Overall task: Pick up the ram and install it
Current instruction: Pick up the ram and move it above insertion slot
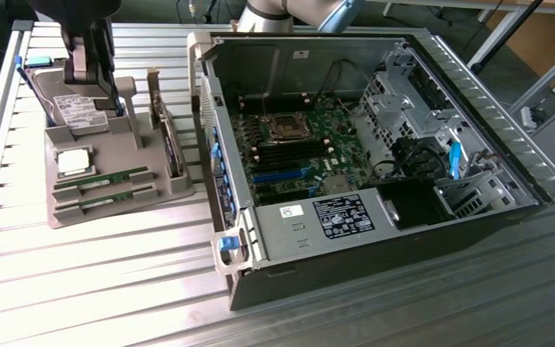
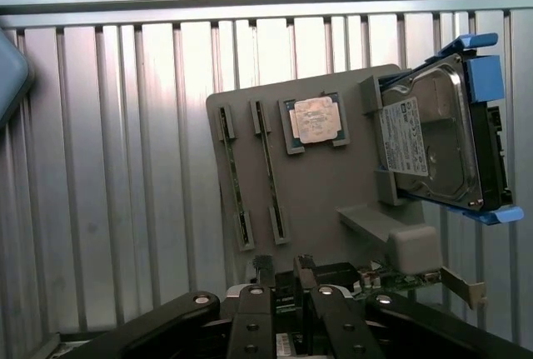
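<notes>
- Gripper [image 2: 284,271]: fingers stood spread with nothing between them, above the grey holder [image 1: 84,215] at the exterior view's left
- Ram [image 1: 102,179]: seated on edge in a slot of the holder, with a second ram stick [image 1: 104,197] in the slot just beside it; the gripper touched neither
- Step in hand, as judged: approach for the pick. The jaws ought to close across the stick's two flat faces near its middle, coming straight down so the board is not tilted or jammed in its slot
- Clearance: the CPU [image 1: 73,160] and the hard drive [image 1: 77,108] sat near on the same holder, so the descent should keep off both, and off the neighbouring stick
- Computer case [image 1: 509,181]: lay open at the exterior view's right, motherboard [image 1: 306,163] exposed
- Not determined: which of the two sticks was intended
- Not determined: the hard drive was partly covered by the gripper in the exterior view
- Not determined: the dark memory slots [image 1: 282,152] on the motherboard were hard to make out, and their end latches could not be told as open or closed
</notes>
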